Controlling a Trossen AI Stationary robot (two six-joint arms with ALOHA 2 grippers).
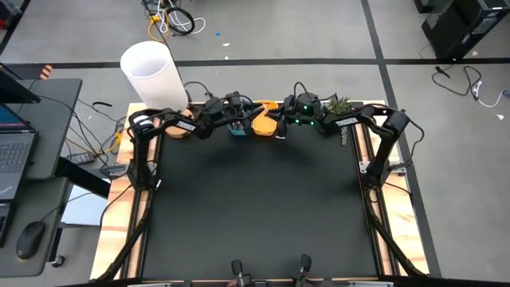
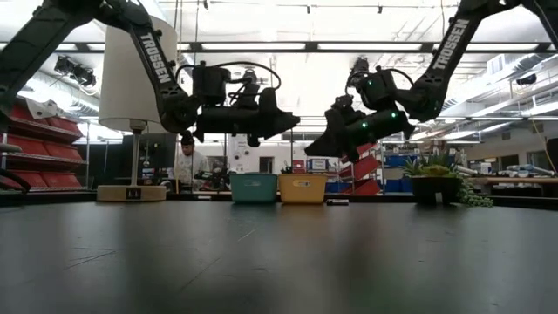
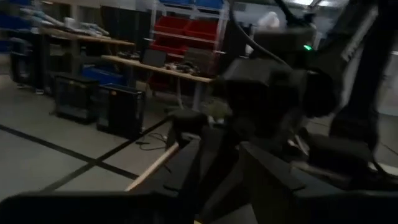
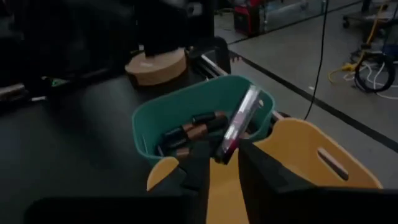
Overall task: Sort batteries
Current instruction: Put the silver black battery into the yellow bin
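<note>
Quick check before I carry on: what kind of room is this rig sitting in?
Most likely a robotics lab or workshop. Beyond the black table the low view shows red parts bins, a person at a workbench and long ceiling lights; cables trail over the concrete floor.

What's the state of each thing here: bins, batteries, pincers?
teal bin: upright, holds several batteries
yellow bin: upright beside the teal bin, contents not visible
left pincer: raised over the teal bin, opening unclear
right pincer: over the bins, fingers around a pale slim battery
lamp: standing at the table's far edge
</note>
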